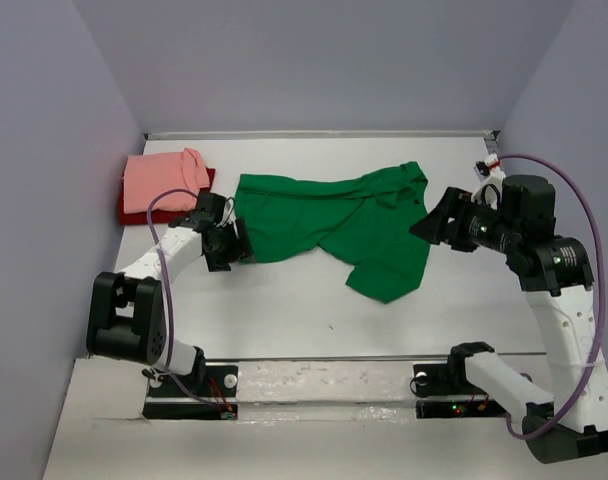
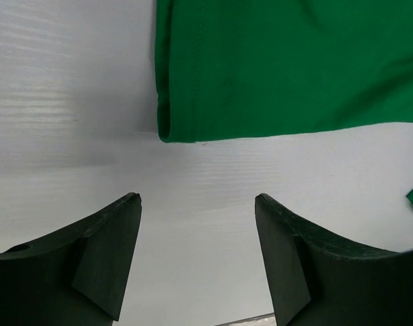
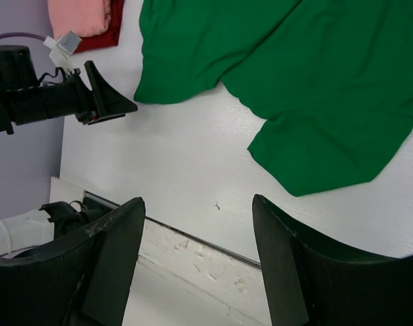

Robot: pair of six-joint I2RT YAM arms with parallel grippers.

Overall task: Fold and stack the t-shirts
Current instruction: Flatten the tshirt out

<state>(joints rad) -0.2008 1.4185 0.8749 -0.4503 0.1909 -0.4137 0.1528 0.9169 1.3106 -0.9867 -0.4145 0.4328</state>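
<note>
1. The top view is lit brightly and evenly from above; the white table point(image 1: 284, 320) is rendered without harsh glare.
2. Only soft, short shadows are cast under the arms there.
3. In the left wrist view, a faint grey shadow is seen at centre left, beside the sharply rendered green t-shirt point(image 2: 288, 61).
4. The left gripper point(image 2: 196, 198) is shown dark and low in detail along the bottom edge.

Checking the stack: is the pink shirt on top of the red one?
Yes, the pink shirt lies on the red shirt, whose edges show beneath.
</note>
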